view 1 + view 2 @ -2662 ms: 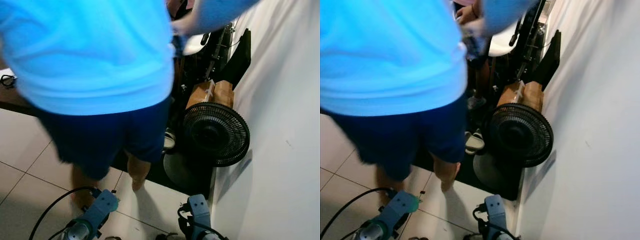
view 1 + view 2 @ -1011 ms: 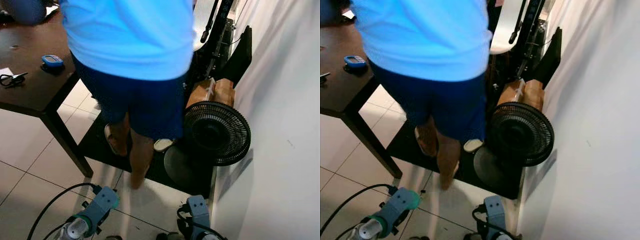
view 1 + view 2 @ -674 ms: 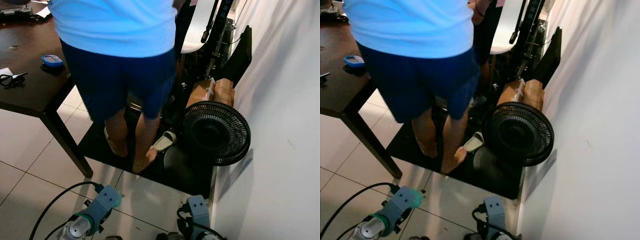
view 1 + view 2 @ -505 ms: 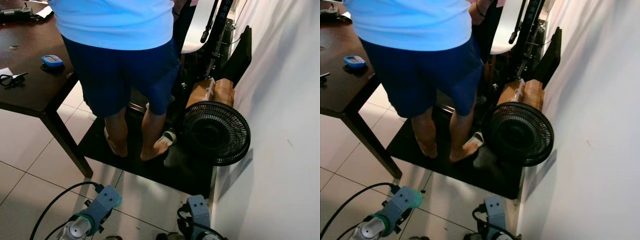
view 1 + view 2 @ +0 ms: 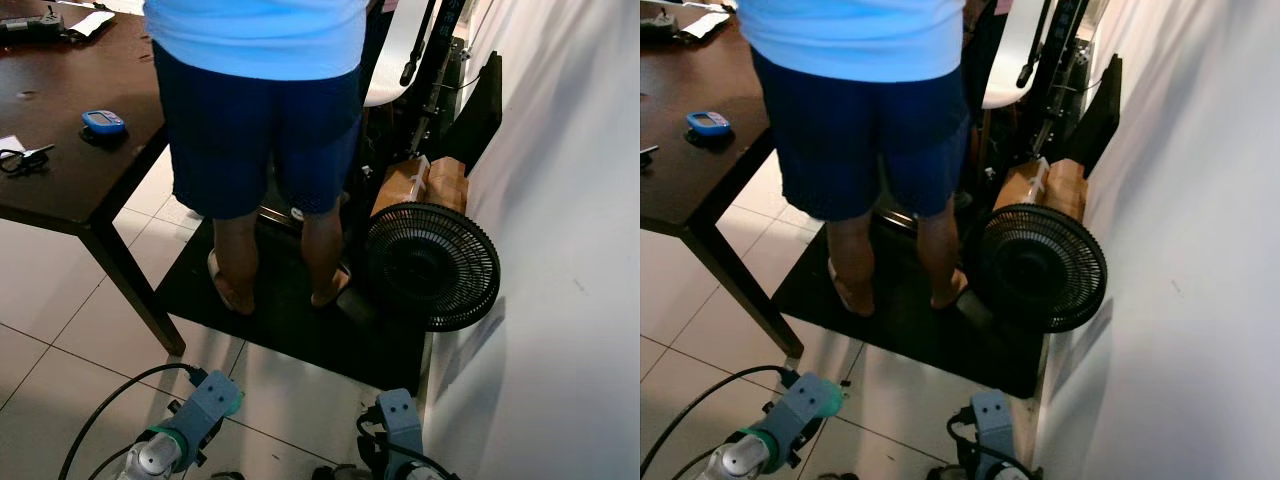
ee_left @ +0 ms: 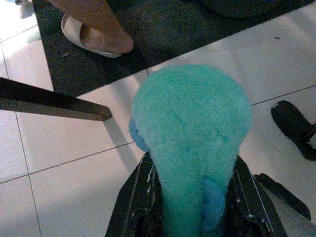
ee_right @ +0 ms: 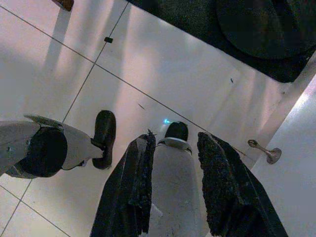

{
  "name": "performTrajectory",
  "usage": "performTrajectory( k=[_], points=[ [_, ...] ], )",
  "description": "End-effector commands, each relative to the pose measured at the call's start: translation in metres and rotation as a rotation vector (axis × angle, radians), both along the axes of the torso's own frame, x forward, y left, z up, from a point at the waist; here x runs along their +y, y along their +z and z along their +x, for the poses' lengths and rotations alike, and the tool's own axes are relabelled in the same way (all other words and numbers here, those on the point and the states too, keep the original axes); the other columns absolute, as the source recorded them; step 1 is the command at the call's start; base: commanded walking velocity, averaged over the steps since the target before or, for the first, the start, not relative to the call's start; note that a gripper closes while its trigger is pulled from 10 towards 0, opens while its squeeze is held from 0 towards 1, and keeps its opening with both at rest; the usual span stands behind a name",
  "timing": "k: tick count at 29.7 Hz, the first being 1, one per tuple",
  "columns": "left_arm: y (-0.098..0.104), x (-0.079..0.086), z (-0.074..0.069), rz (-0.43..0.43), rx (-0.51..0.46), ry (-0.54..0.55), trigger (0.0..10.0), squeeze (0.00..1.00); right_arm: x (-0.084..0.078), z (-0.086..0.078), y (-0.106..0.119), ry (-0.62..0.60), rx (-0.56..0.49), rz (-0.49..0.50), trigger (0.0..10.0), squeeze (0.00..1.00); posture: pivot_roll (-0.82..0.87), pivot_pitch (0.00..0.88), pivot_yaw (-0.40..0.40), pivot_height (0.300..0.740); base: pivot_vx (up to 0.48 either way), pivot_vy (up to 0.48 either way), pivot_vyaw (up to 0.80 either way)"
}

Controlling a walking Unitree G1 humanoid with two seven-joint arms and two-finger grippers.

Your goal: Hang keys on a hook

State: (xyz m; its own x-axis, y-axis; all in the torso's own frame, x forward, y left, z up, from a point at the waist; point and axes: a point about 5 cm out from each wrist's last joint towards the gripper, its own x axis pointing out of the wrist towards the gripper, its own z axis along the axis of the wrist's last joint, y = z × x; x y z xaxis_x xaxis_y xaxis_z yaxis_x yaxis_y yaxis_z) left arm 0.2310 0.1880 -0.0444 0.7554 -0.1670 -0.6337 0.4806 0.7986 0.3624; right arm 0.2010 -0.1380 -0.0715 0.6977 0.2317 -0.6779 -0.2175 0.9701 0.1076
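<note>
Left gripper: clenched on a green plush, well above the floor tiles; probably the keys' fob, held for carrying.
Keys: no metal keys can be made out; maybe hidden under the plush.
Right gripper: fingers apart, grasping nothing, hanging idle near the wall.
Person: stands on the mat, between the table and the fan, blocking the way.
Hook: not seen; I judge the robot must first find it.
</note>
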Motion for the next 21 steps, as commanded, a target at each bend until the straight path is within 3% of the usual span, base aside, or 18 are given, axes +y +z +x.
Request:
performTrajectory(
  k=[1, 21],
  points=[
    [-0.006, 0.0007, -0.0073, 0.008, 0.038, 0.004, 10.0, 0.0, -0.002, -0.0059, -0.0036, -0.004, 0.024, -0.007, 10.0, 0.0, -0.03, 0.1, 0.02, 0.74, 0.0, 0.0, 0.0],
    [-0.0115, 0.0011, -0.0132, 0.018, 0.062, 0.019, 10.0, 0.0, -0.0037, -0.0044, -0.0028, 0.012, 0.02, -0.018, 10.0, 0.0, -0.03, 0.091, 0.013, 0.74, 0.0, 0.0, 0.0]
  ],
)
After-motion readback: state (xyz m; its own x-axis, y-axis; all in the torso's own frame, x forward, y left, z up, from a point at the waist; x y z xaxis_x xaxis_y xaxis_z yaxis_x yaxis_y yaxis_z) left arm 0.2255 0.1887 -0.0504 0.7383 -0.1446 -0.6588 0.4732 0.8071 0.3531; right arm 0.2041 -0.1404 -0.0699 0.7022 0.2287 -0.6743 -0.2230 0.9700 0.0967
